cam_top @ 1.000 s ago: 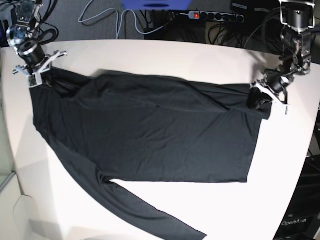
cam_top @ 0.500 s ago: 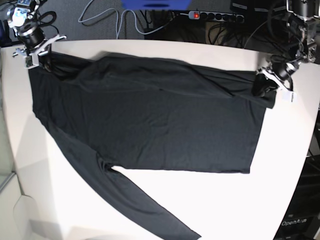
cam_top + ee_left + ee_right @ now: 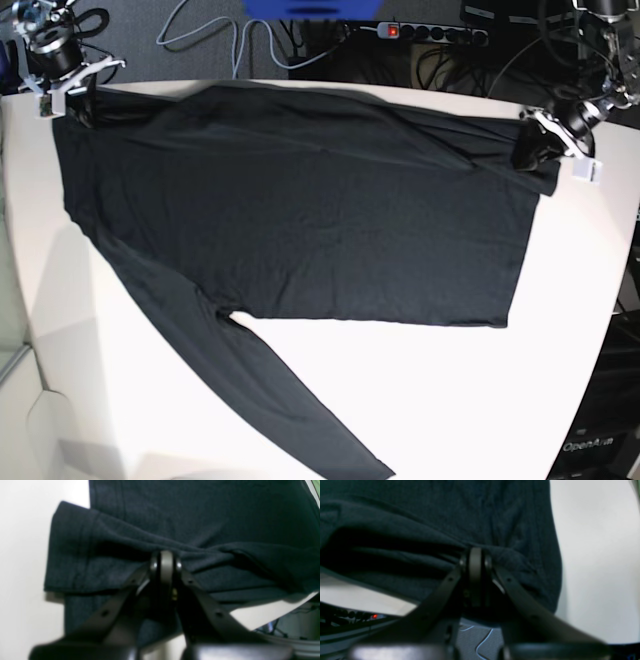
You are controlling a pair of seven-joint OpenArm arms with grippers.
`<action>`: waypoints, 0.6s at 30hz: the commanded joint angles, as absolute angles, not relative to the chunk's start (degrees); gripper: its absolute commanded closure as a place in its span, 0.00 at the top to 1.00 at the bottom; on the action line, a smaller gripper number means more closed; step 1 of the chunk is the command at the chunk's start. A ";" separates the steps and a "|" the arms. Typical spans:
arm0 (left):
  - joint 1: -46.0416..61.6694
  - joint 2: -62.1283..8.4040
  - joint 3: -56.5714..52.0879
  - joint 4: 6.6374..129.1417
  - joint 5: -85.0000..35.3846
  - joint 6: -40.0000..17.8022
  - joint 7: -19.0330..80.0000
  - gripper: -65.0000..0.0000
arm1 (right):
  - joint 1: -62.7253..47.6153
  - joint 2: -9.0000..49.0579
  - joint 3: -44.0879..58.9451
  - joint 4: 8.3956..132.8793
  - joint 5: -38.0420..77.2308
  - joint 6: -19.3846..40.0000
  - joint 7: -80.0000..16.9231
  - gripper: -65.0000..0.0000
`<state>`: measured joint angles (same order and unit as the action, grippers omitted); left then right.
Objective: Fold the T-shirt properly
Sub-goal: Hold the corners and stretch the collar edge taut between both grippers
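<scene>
While "OpenArm" reads low right, each claw pinches the T-shirt.

T-shirt spread on table, sleeve frontward.

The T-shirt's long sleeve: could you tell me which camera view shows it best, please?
The base view: there the T-shirt lies spread on the white table, its long sleeve trailing toward the near edge. The wrist views show only bunched fabric pinched in the shut left gripper and right gripper, no sleeve.
</scene>
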<state>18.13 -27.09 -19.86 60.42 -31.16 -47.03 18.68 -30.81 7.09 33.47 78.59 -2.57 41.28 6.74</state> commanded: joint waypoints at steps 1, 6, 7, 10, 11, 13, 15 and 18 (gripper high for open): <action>21.32 -26.24 -20.26 57.54 -14.02 -40.00 34.07 0.04 | -32.84 7.16 33.89 76.53 -12.44 40.00 -6.90 0.00; 21.05 -23.08 -26.24 58.07 -6.11 -40.00 34.24 0.04 | -32.75 7.16 33.98 76.70 -12.44 40.00 -6.90 0.00; 21.05 -22.29 -27.56 58.07 -4.62 -40.00 34.24 0.04 | -32.66 7.25 33.98 76.70 -12.44 40.00 -6.90 0.00; 20.88 -20.97 -31.16 58.07 -0.84 -40.00 34.24 0.04 | -32.57 7.34 33.98 76.70 -12.44 40.00 -6.90 0.00; 20.88 -20.53 -32.13 58.07 0.22 -40.00 34.15 0.04 | -32.13 7.34 33.98 76.79 -12.44 40.00 -6.90 0.00; 20.09 -20.00 -33.80 58.07 2.24 -40.00 34.15 0.04 | -31.96 7.34 33.98 76.79 -12.44 40.00 -6.90 0.00; 19.74 -19.82 -35.82 58.07 4.18 -40.00 34.15 0.04 | -31.96 7.34 33.98 76.79 -12.44 40.00 -6.90 0.00; 19.12 -18.77 -37.67 58.15 4.97 -40.00 34.15 0.04 | -31.87 7.34 33.98 76.79 -12.44 40.00 -6.90 0.00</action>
<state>16.78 -18.37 -37.58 60.49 -19.29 -49.10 18.76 -30.37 7.14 33.74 78.61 -2.59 42.00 6.33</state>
